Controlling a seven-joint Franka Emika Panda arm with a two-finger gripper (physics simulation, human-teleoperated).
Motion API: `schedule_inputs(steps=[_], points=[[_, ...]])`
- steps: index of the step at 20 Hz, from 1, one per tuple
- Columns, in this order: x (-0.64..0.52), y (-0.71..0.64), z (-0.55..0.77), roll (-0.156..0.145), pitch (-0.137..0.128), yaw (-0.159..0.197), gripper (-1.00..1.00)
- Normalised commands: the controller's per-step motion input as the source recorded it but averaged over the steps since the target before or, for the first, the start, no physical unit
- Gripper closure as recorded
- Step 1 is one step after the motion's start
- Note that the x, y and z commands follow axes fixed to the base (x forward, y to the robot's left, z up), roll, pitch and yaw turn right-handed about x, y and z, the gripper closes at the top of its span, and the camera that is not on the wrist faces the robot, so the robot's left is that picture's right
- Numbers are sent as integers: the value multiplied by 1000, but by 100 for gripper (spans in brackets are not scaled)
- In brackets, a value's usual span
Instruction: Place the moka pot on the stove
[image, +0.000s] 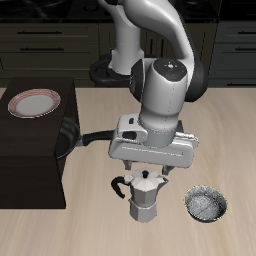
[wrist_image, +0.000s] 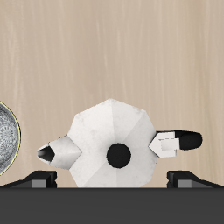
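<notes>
The silver faceted moka pot (image: 146, 196) stands upright on the wooden table near its front edge, with its black handle and its spout pointing to opposite sides. In the wrist view I look straight down on its lid and black knob (wrist_image: 117, 155). My gripper (image: 150, 170) hangs directly above the pot, open. Its two fingertips (wrist_image: 38, 179) stand wide apart on either side of the pot's top without touching it. No stove with a red coil shows plainly in either view.
A round crinkled metallic bowl (image: 206, 204) sits beside the pot near the front edge and also shows in the wrist view (wrist_image: 5, 136). A black frying pan (image: 70, 135) lies against a large dark block (image: 30, 160). The block carries a red-rimmed plate (image: 35, 102).
</notes>
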Motion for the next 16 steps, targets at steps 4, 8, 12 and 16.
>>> schedule_inputs(steps=[4, 8, 12, 16], points=[[76, -138, -149, -30, 21, 11, -100], [19, -226, -147, -35, 44, -1, -100], [47, -121, -87, -31, 6, 58, 100], [60, -133, 136, -12, -21, 1, 100]])
